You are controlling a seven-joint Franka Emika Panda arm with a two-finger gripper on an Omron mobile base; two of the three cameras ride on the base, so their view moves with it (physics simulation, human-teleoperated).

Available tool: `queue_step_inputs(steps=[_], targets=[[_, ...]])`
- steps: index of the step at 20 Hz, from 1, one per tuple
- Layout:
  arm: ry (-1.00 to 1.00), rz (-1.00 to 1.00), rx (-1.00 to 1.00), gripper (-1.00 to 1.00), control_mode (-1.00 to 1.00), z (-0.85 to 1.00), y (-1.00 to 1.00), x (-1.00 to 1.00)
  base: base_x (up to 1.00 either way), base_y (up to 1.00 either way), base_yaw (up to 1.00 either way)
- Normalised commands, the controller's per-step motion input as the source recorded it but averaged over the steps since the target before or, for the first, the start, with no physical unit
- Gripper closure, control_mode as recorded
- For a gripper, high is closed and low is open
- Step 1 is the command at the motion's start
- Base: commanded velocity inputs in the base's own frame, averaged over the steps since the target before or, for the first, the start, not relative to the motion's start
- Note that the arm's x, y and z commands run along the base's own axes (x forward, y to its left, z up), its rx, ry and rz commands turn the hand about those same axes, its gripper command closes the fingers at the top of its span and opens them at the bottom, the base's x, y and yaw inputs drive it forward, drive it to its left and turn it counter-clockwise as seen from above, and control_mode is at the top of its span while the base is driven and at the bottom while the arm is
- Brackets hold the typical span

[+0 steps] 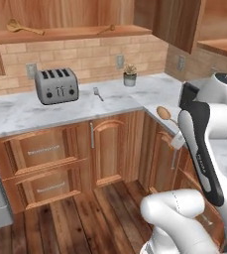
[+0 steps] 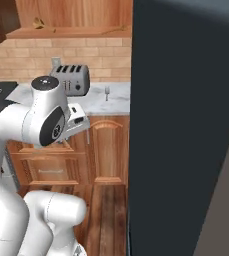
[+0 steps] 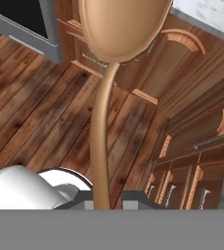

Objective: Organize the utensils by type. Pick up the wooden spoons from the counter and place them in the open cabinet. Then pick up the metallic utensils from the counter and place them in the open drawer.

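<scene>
wooden spoon clamped between the jaws, bowl pointing away.

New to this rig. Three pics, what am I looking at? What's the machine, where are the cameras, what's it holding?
It is a rendered kitchen with a white robot arm on a driving base. Two cameras ride on the base behind the arm, one to its left and one to its right. The third sits on the hand and looks along the end effector.

The end effector is shut on a wooden spoon; the left base view shows it by the counter corner. Another wooden spoon lies on the open cabinet shelf.

On the marble counter stand a toaster and a small potted plant, with a metal fork lying between them. In the right base view, a dark panel blocks the right half.
</scene>
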Motion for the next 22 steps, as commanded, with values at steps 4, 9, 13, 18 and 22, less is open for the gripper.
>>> queue_step_inputs(steps=[4,9,13,18,22], targets=[[0.00,0.00,0.00,1.00,1.00,0.00,0.00,0.00,-0.52,0.00,0.00],[0.00,0.00,0.00,1.00,1.00,0.00,0.00,0.00,-0.36,0.17,0.00],[0.00,0.00,0.00,1.00,1.00,0.00,0.00,0.00,-0.05,0.41,0.11],[0.00,0.00,0.00,1.00,1.00,0.00,0.00,0.00,0.01,0.42,0.41],[0.00,0.00,0.00,1.00,1.00,0.00,0.00,0.00,0.00,0.71,0.50]])
